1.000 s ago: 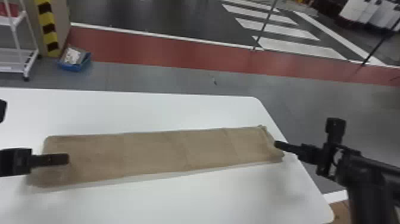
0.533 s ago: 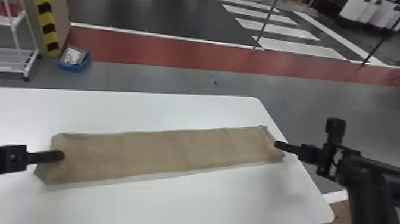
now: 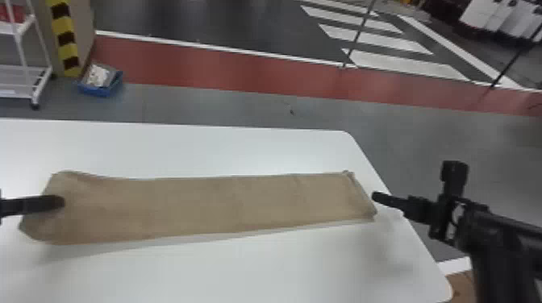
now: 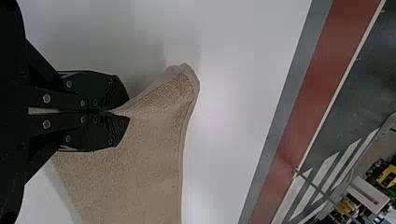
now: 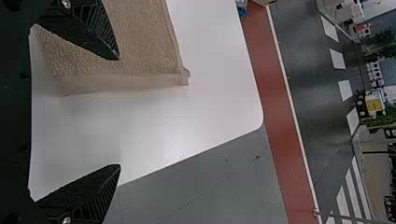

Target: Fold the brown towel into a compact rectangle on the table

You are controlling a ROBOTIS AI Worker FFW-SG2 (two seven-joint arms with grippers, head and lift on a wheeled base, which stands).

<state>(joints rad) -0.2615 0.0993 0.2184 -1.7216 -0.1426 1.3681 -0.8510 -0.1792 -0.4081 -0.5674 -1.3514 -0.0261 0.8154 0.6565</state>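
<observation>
The brown towel (image 3: 209, 205) lies as a long strip on the table (image 3: 262, 274), its left end pinched in the left end effector (image 4: 122, 112), presumably for folding over, while the right end effector (image 5: 118, 112) stands wide beside the opposite end.

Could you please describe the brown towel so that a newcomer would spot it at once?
On the white table, find the long strip stretching across: that is the brown towel. The left gripper pinches one end; brown cloth sets it apart from that black gripper.
</observation>
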